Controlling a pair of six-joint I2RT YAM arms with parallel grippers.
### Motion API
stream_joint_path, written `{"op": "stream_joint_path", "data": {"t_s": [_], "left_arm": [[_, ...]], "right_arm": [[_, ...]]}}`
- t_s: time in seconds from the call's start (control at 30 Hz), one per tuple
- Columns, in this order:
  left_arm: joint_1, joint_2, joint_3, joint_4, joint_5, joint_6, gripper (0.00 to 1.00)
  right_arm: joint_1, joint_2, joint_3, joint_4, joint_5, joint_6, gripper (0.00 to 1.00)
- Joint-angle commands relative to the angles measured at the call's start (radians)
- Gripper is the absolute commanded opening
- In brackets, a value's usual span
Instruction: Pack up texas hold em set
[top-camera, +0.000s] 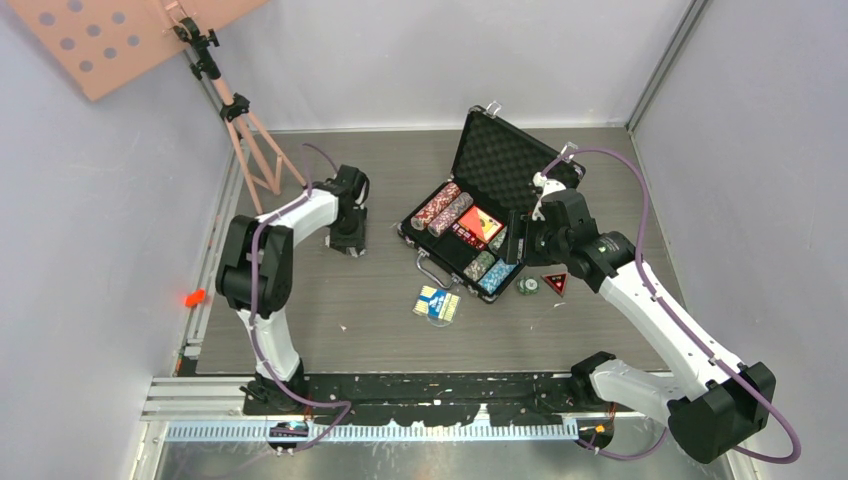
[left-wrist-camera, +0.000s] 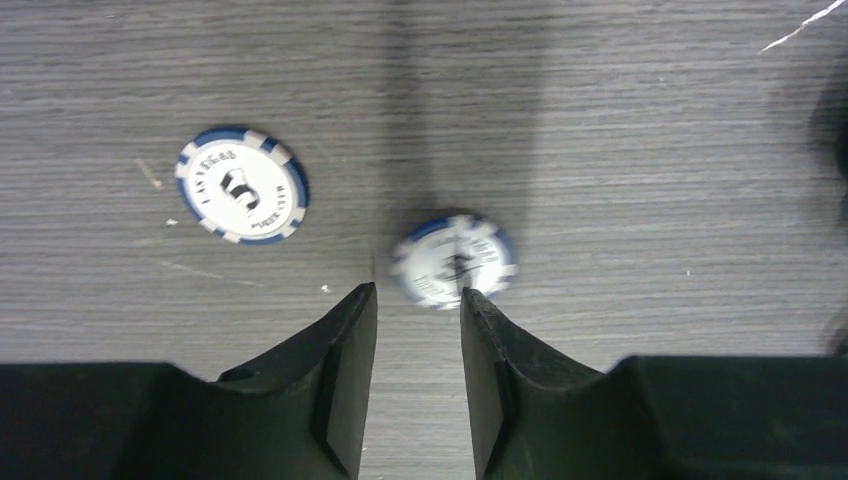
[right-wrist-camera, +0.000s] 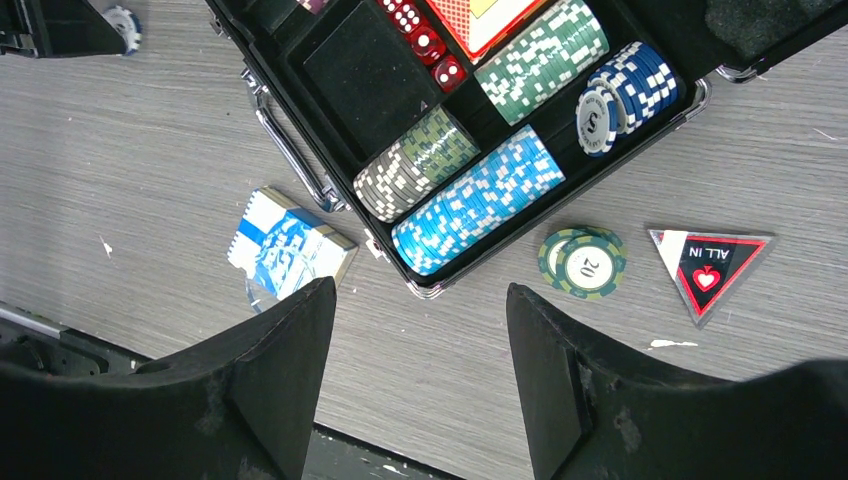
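Chip (left-wrist-camera: 455, 258) lies flat on the desk (left-wrist-camera: 600, 120) just ahead of the narrowly parted, empty tips of the left hand (left-wrist-camera: 418, 295), toward its right finger, with a second chip (left-wrist-camera: 241, 184) further left and the case (top-camera: 500, 155) well apart under the released, empty right hand (right-wrist-camera: 420, 288).

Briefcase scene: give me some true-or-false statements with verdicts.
1. The briefcase lies open. True.
2. The blue deck is packed in it. False: it lies on the table outside.
3. Two green chips lie beside the ALL IN marker. True.
4. The right gripper is shut. False: its jaws stand wide apart, empty.
5. The left wrist view shows red chips. False: two blue chips lie there.
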Motion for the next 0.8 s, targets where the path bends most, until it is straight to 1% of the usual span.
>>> {"op": "stream_joint_path", "data": {"t_s": [0.0, 0.17, 0.23, 0.27, 0.3, 0.33, 0.37, 0.4, 0.43, 0.47, 0.5, 0.53, 0.67, 0.77], "left_arm": [[0.011, -0.105, -0.007, 0.016, -0.053, 0.015, 0.33], [0.051, -0.135, 0.013, -0.003, -0.081, 0.030, 0.33], [0.083, -0.128, 0.026, -0.012, -0.052, 0.028, 0.34], [0.089, -0.124, 0.032, -0.016, -0.027, 0.029, 0.39], [0.086, -0.123, 0.035, -0.018, -0.006, 0.035, 0.50], [0.079, -0.127, 0.028, -0.011, 0.007, 0.037, 0.67], [0.066, -0.134, 0.017, 0.002, 0.001, 0.036, 0.80], [0.053, -0.141, 0.007, 0.012, -0.005, 0.037, 0.90], [0.035, -0.144, 0.001, 0.019, -0.006, 0.043, 0.95], [0.023, -0.142, -0.003, 0.022, -0.009, 0.044, 0.97], [0.012, -0.138, -0.005, 0.025, -0.012, 0.045, 0.97], [0.004, -0.130, -0.007, 0.029, -0.010, 0.047, 0.95], [-0.032, -0.082, -0.003, 0.050, 0.013, 0.055, 0.83], [-0.060, -0.043, 0.004, 0.060, 0.006, 0.055, 0.80]], "right_arm": [[-0.001, -0.013, 0.039, 0.012, -0.018, 0.011, 0.69], [-0.001, -0.015, 0.042, 0.010, -0.024, 0.008, 0.69], [-0.001, -0.014, 0.045, 0.010, -0.027, 0.008, 0.69], [-0.001, -0.013, 0.049, 0.009, -0.029, 0.008, 0.69], [-0.001, -0.011, 0.051, 0.008, -0.029, 0.007, 0.69], [-0.001, -0.011, 0.055, 0.006, -0.029, 0.007, 0.69], [-0.001, -0.009, 0.055, 0.006, -0.029, 0.006, 0.69], [-0.001, -0.009, 0.057, 0.005, -0.029, 0.006, 0.69], [-0.001, -0.007, 0.058, 0.005, -0.029, 0.005, 0.69], [-0.001, -0.006, 0.059, 0.004, -0.029, 0.006, 0.69], [-0.001, -0.006, 0.059, 0.004, -0.032, 0.007, 0.69], [-0.001, -0.007, 0.059, 0.004, -0.032, 0.008, 0.69], [-0.001, -0.008, 0.056, 0.003, -0.033, 0.014, 0.69], [-0.001, -0.006, 0.055, 0.003, -0.034, 0.014, 0.69]]}}
